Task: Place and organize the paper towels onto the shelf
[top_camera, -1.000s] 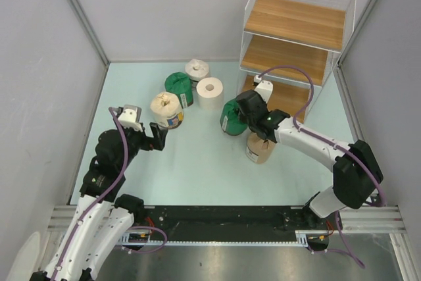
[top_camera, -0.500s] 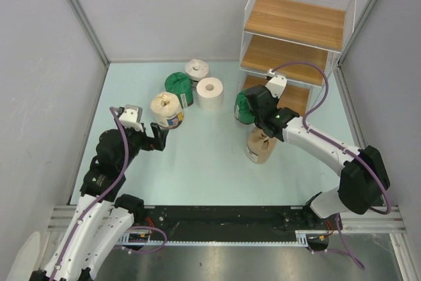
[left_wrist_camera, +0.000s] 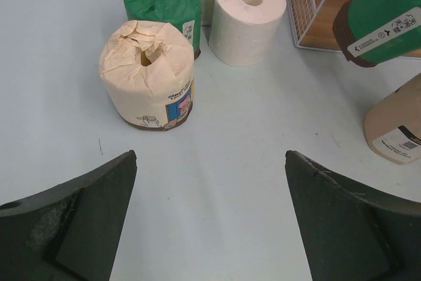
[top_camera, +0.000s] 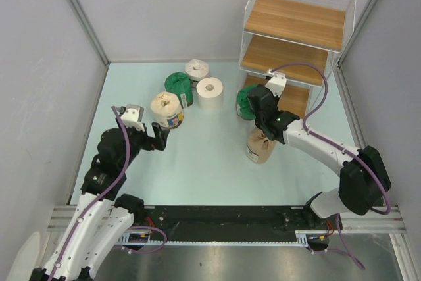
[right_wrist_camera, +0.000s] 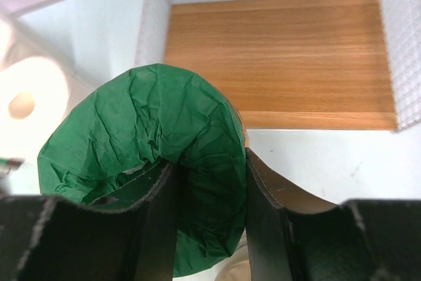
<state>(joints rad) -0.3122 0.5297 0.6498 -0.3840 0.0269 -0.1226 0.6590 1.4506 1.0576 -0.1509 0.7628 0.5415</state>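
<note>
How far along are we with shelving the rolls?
Done: nothing; the shelf is bare. In hand: the right hand grips a green roll in front of the bottom tier. Left: five other rolls on the table; the left hand is open, empty.

The right gripper (top_camera: 255, 106) grips a green roll (top_camera: 243, 104) in front of the shelf (top_camera: 296, 23), at its lowest board, with a tan roll (top_camera: 260, 148) near, while the left gripper (top_camera: 160, 135) hangs spread wide beside a cream roll (top_camera: 166, 108), and behind it stand a second green roll (top_camera: 177, 87), a bare white roll (top_camera: 210, 93) and a wrapped white roll (top_camera: 197, 69).
</note>
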